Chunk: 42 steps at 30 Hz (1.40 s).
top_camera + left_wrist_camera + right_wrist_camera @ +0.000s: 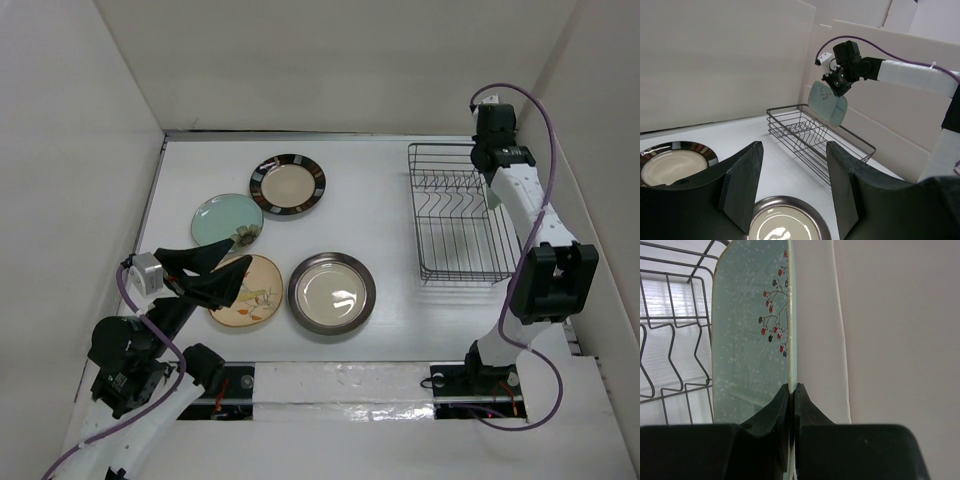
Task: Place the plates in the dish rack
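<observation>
White walls box in a white table (pixel 380 215). My right gripper (pixel 791 387) is clamped on the rim of the green plate (pixel 750 340). It holds the plate on edge above the far end of the dish rack (pixel 458 225), I judge so it can slip down between the prongs. My left gripper (pixel 795 147) hangs over the leaf plate (pixel 250 295) with its fingers half open, probably lined up for a pick. The brown-rimmed plate (pixel 287 185), teal plate (pixel 222 218) and silver plate (pixel 332 292) lie flat on the table. I can read no writing, only a berry sprig on the green plate.
</observation>
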Motion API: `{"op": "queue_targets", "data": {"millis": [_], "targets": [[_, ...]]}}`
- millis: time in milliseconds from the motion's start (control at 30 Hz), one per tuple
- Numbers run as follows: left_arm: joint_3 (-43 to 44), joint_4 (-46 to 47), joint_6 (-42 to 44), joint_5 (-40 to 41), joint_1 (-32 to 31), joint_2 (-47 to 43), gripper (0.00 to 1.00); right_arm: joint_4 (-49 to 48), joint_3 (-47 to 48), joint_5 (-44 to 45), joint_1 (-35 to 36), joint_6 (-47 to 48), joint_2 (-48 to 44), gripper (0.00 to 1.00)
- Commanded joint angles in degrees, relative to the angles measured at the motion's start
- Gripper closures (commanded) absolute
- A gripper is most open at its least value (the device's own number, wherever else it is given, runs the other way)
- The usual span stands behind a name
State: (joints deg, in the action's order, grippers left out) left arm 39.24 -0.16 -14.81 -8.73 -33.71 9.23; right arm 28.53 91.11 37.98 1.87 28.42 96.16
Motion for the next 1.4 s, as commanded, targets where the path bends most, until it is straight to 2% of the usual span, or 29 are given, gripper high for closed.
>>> {"op": "queue_targets", "data": {"millis": [0,133,300,1100,1367], "targets": [[1.19,1.66,0.92,0.56,-0.39,-0.89,0.5,-10.86,3.37,4.47,1.64,6.28,-1.24,1.0],[1.1,1.66,0.92,0.65,-0.39,-0.88,0.5,-12.7,2.42,5.36,1.65,10.5,-1.32,1.0],[1.1,1.39,0.92,0.82,-0.39,-0.45,0.5,-13.85,-0.05,4.3,0.42,10.42,-1.5,1.0],[0.83,1.4,0.83,1.17,-0.39,1.49,0.49,-23.17,-13.32,2.98,1.47,7.0,-0.89,1.0],[0.92,1.39,0.83,1.09,-0.39,1.23,0.49,-25.9,-17.63,3.68,2.0,2.87,-0.01,0.99]]}}
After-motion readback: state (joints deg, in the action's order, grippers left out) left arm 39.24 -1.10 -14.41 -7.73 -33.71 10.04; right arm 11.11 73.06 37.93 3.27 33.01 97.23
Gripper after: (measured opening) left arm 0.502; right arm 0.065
